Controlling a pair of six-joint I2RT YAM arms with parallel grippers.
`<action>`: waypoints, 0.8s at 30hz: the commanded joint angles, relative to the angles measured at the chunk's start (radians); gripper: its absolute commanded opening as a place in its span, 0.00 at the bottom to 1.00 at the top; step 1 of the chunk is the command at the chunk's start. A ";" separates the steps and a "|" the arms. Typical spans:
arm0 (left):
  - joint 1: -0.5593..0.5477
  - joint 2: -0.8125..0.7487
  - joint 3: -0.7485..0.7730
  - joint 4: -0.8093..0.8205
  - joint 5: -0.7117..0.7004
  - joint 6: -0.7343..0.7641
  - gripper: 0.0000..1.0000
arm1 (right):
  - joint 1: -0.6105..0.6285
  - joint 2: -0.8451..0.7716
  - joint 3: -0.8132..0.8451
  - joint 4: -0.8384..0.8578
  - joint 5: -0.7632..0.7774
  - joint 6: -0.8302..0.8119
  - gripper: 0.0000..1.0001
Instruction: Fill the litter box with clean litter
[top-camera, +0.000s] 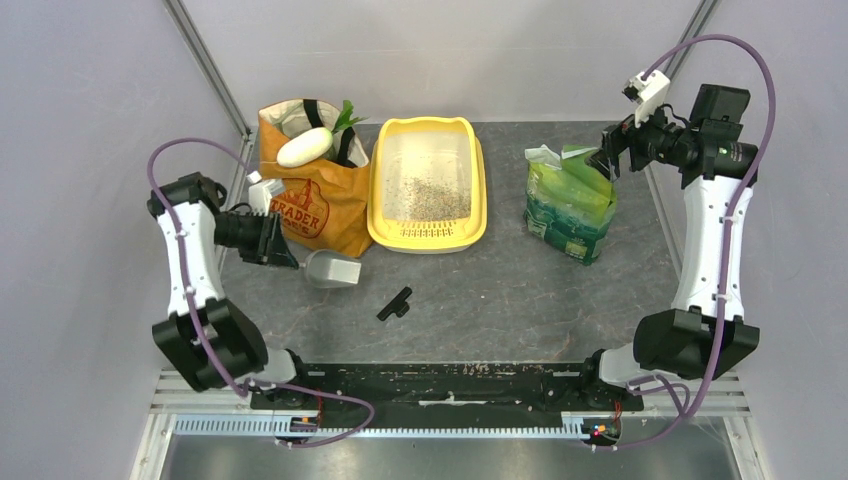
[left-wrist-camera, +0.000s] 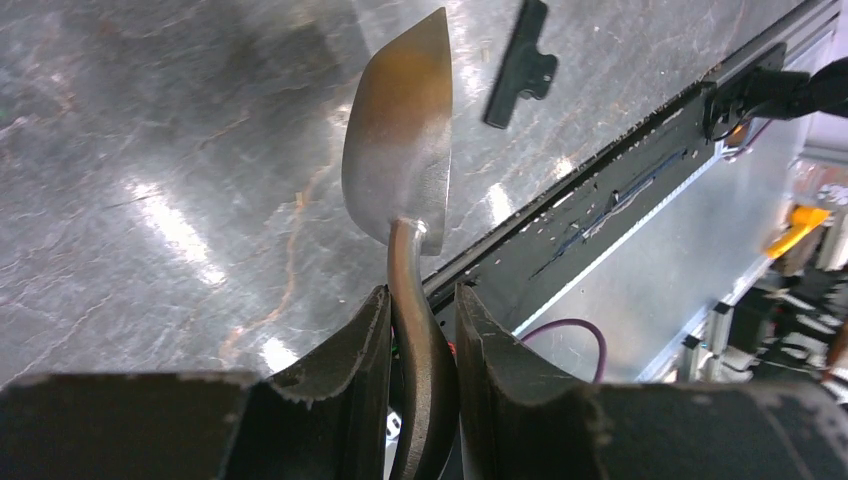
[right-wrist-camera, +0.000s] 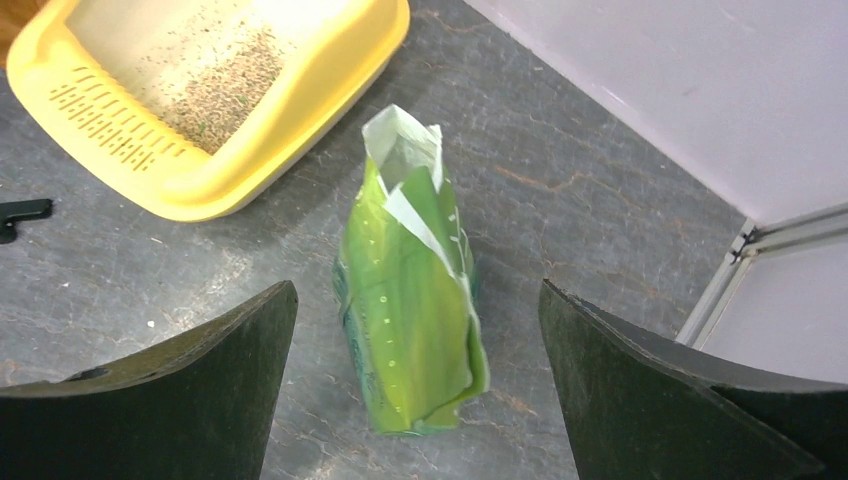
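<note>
The yellow litter box (top-camera: 378, 190) sits at the back middle of the table, with a patch of grey-brown litter (top-camera: 428, 197) in its pale basin; it also shows in the right wrist view (right-wrist-camera: 190, 185) with the litter (right-wrist-camera: 215, 85). The green foil bag (top-camera: 570, 200) stands open-topped to its right (right-wrist-camera: 410, 290). My left gripper (top-camera: 290, 262) is shut on the handle of the scoop (top-camera: 332, 268), which looks empty (left-wrist-camera: 400, 150). My right gripper (top-camera: 610, 158) is open, above and beside the bag's top, holding nothing.
An orange paper grocery bag (top-camera: 315, 195) with a white vegetable stands left of the litter box, close to my left gripper. A small black clip (top-camera: 395, 303) lies on the table near the front (left-wrist-camera: 520, 60). Grey walls enclose the table.
</note>
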 joint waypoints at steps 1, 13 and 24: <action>0.099 0.144 0.011 -0.045 -0.001 0.124 0.02 | 0.037 -0.073 0.009 -0.021 -0.031 0.022 0.97; 0.150 0.366 0.028 0.212 -0.183 0.042 0.19 | 0.112 -0.148 -0.073 -0.061 -0.012 0.028 0.97; 0.152 0.291 0.006 0.360 -0.287 -0.024 0.88 | 0.167 -0.134 -0.083 -0.067 0.005 0.030 0.97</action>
